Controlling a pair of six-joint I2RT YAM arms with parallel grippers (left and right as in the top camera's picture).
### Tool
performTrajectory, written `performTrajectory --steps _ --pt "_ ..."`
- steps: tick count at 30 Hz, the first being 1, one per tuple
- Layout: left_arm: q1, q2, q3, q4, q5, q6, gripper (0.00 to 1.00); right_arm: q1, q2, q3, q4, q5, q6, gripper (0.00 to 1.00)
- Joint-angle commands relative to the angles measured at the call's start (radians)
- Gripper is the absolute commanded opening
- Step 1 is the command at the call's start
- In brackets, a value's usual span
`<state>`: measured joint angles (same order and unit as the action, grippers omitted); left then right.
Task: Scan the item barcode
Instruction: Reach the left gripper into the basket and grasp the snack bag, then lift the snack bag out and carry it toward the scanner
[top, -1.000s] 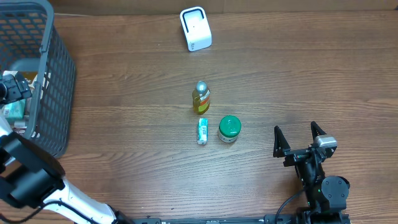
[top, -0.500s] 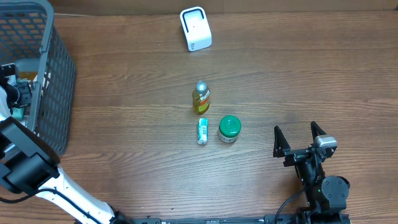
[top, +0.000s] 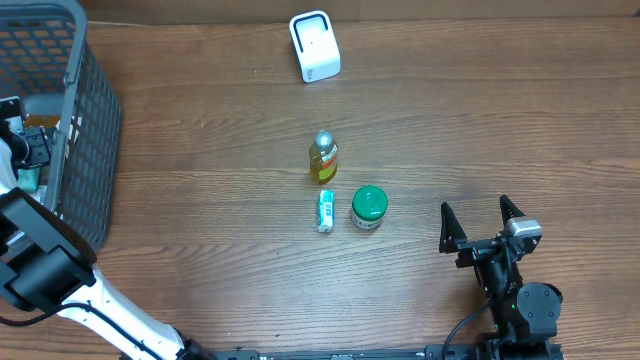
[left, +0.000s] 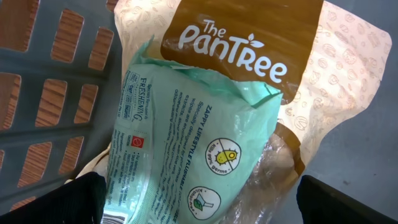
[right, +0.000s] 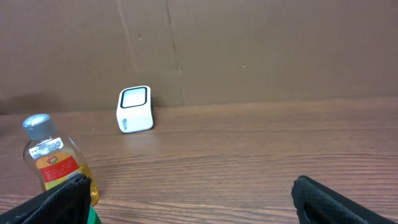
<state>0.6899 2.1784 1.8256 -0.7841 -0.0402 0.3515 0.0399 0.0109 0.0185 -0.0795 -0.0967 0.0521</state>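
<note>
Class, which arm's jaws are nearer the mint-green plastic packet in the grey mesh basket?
Left. Left arm: jaws over the mint-green packet inside the basket. Right arm: jaws far across the table.

A white barcode scanner (top: 314, 46) stands upright at the far edge of the worktop (top: 500, 120), its dark-rimmed window facing the near side. A crumpled mint-green packet (left: 193, 143) lies printed side up inside the grey basket (top: 95, 120), resting on a brown-and-cream PanTree bag (left: 249, 37).
</note>
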Motion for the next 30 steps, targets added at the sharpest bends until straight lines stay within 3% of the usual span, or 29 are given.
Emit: performTrajectory --steps 1,5,6,8,10,12,17,21,27,30 --pt "0.005 0.054 -0.011 0.003 0.011 0.023 0.99 0.0 -0.008 -0.011 0.003 0.009 0.0 1.0" --pt "0.005 0.119 -0.011 -0.019 0.006 0.021 1.0 0.0 -0.008 -0.011 0.003 0.009 0.0 1.0" --pt "0.005 0.13 -0.011 -0.023 0.003 0.021 0.96 0.0 -0.008 -0.011 0.003 0.009 0.001 1.0" --pt "0.005 0.137 -0.011 -0.022 -0.032 0.01 0.83 0.0 -0.008 -0.011 0.003 0.009 0.0 1.0" --pt "0.005 0.13 -0.01 -0.02 -0.068 0.007 0.57 0.0 -0.008 -0.011 0.003 0.009 0.0 1.0" --pt "0.005 0.119 -0.008 -0.021 -0.075 0.007 0.48 0.0 -0.008 -0.011 0.003 0.009 0.0 1.0" --pt "0.001 -0.002 0.029 -0.021 -0.075 -0.095 0.45 0.0 -0.008 -0.011 0.003 0.009 0.0 1.0" --pt "0.001 -0.195 0.071 0.013 -0.109 -0.212 0.36 0.0 -0.008 -0.011 0.003 0.009 0.0 1.0" --pt "-0.026 -0.52 0.09 0.146 -0.122 -0.319 0.35 0.0 -0.008 -0.011 0.003 0.009 0.0 1.0" --pt "-0.066 -0.625 0.09 0.148 -0.057 -0.42 0.35 0.0 -0.008 -0.011 0.003 0.009 0.0 1.0"
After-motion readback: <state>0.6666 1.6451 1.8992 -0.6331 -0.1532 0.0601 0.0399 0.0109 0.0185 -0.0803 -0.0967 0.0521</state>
